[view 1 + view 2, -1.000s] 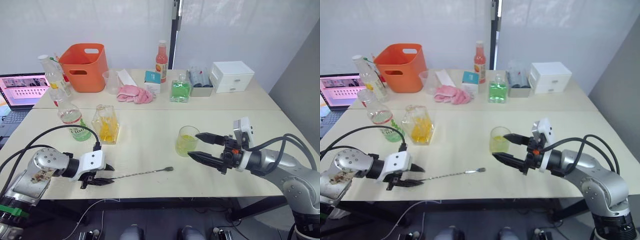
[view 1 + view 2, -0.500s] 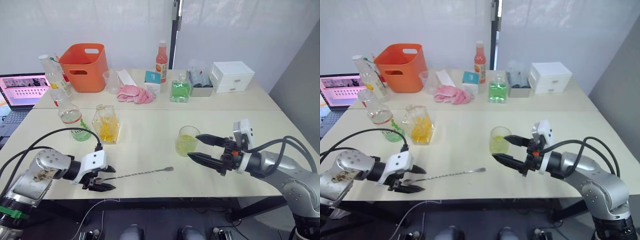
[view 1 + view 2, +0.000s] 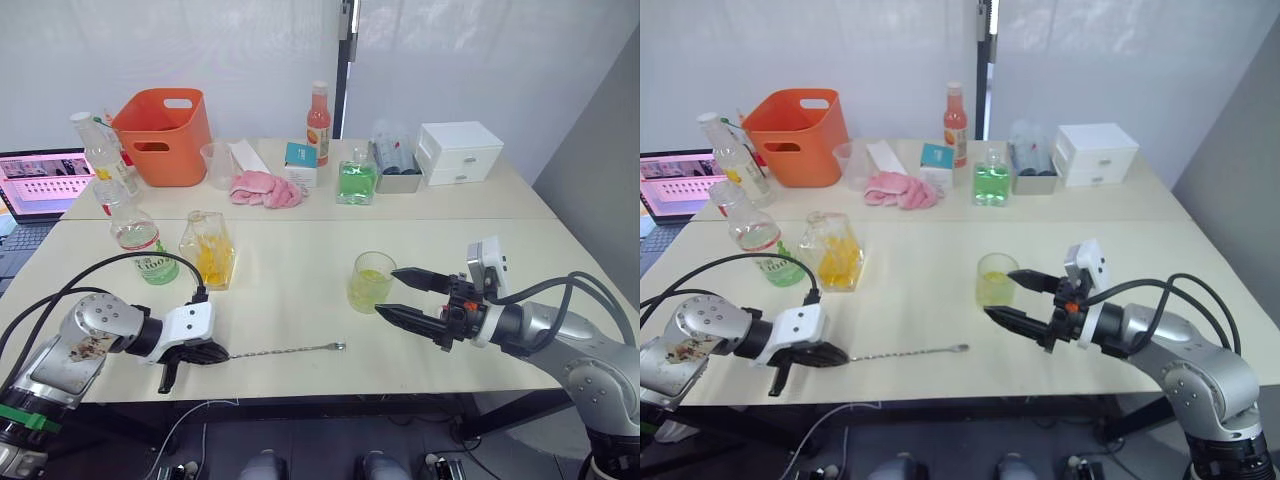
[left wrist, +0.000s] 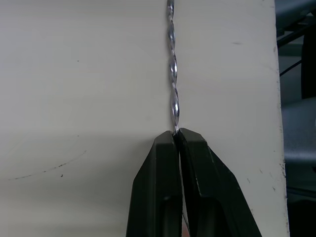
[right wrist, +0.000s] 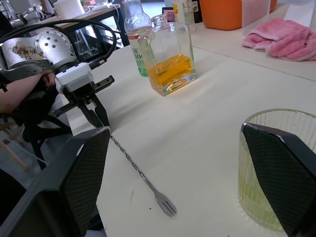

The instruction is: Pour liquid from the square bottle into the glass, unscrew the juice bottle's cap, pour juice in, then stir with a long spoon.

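Observation:
The long spoon (image 3: 285,350) lies flat near the table's front edge. My left gripper (image 3: 222,355) is shut near its bowl end, and the left wrist view shows the black fingers (image 4: 163,163) pinching the twisted stem (image 4: 172,74). The glass (image 3: 372,282) holds yellow-green liquid and stands right of centre. My right gripper (image 3: 388,291) is open, its fingers just right of the glass without touching it. The square bottle (image 3: 210,250) with orange liquid stands at the left, and the juice bottle (image 3: 145,240) is beside it. The juice bottle's cap is out of view.
At the back stand an orange basket (image 3: 165,120), a measuring cup (image 3: 220,165), a pink cloth (image 3: 265,187), a tall orange-red bottle (image 3: 320,110), a green square bottle (image 3: 357,180) and a white drawer box (image 3: 460,150). A laptop (image 3: 40,180) sits far left.
My left gripper's fingers have shut on the spoon's stem near its bowl end; a second ago they stood open around it. The right gripper has stayed open by the glass.

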You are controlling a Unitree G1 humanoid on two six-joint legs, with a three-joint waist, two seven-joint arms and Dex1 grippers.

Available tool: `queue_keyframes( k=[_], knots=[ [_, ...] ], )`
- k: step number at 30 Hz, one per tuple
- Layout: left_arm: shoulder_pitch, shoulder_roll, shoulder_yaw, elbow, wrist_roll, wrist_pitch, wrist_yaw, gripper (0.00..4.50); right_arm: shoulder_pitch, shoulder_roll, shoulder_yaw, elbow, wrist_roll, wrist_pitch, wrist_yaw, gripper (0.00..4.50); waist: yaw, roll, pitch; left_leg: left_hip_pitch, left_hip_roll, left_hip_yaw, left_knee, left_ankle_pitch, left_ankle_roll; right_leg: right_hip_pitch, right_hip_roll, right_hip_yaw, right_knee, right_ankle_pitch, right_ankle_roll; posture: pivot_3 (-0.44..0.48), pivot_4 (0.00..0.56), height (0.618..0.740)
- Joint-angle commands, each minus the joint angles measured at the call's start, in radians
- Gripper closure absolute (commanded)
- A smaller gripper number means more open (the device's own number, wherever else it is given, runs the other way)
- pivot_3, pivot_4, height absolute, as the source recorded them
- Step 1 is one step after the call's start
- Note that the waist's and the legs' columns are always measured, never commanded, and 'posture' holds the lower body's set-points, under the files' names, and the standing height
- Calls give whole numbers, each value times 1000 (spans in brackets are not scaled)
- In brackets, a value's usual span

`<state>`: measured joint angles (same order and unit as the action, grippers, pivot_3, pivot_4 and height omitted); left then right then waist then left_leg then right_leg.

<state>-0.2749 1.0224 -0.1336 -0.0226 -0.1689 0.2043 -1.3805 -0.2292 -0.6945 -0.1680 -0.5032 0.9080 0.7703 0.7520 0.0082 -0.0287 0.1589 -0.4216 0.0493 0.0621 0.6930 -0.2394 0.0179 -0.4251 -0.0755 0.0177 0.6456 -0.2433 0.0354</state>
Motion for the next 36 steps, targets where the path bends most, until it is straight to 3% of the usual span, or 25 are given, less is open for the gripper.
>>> queue_keyframes(
  k=[1, 6, 10, 14, 19, 24, 28, 36],
  knots=[
    [-30, -1, 23, 31, -33, -39, -41, 4456, 3, -6, -26, -36, 18, -10, -4, 0, 1, 0, 0, 0, 0, 0, 0, 0, 0, 0, 0, 0, 0, 0, 0, 0, 150, 715],
    [-80, 1, 140, -48, -302, 213, -117, 4456, 32, -12, -73, -33, 29, -10, -25, 0, 3, -1, 0, -2, 0, -1, 1, 0, 0, 0, 0, 0, 0, 0, 0, 0, 150, 715],
    [-82, -10, 188, -88, -391, 314, -100, 4456, 59, -26, -125, -12, 31, -14, -32, 0, 2, -1, 0, -1, -1, -1, 1, 0, 0, 1, 0, 0, 0, -1, 2, 0, 150, 715],
    [-116, -82, 251, -153, -541, 471, 9, 4456, 77, -17, -177, -23, 112, 18, -58, 0, 3, -1, 0, -1, -1, -2, 1, 0, 0, 1, 0, 0, 1, -1, 2, 0, 150, 715],
    [-165, -243, 304, -267, -709, 620, 234, 4456, -20, 75, -106, -106, 360, 73, -230, 0, -1, -1, 1, -1, -1, -5, 3, 0, 0, 2, 0, 1, 1, 0, 2, 0, 150, 715],
    [-152, -311, 305, -353, -766, 663, 354, 4456, -141, 192, -11, -88, 482, 74, -456, 0, -18, -1, 1, 0, -1, -9, 1, 0, 0, 1, 1, 1, 2, 0, 2, 0, 150, 715],
    [-140, -315, 299, -376, -773, 660, 380, 4456, -217, 244, 4, -17, 567, 57, -568, 0, -17, -1, 1, 0, -2, -9, 2, 0, 0, 2, 0, 1, 2, 0, 2, 0, 150, 715],
    [-146, -303, 283, -370, -758, 647, 377, 4456, -281, 247, 10, 67, 635, 73, -607, 0, -14, -1, 1, -1, -2, -5, 2, 0, 0, 1, 0, 1, 2, 0, 2, 0, 150, 715]
  ],
)
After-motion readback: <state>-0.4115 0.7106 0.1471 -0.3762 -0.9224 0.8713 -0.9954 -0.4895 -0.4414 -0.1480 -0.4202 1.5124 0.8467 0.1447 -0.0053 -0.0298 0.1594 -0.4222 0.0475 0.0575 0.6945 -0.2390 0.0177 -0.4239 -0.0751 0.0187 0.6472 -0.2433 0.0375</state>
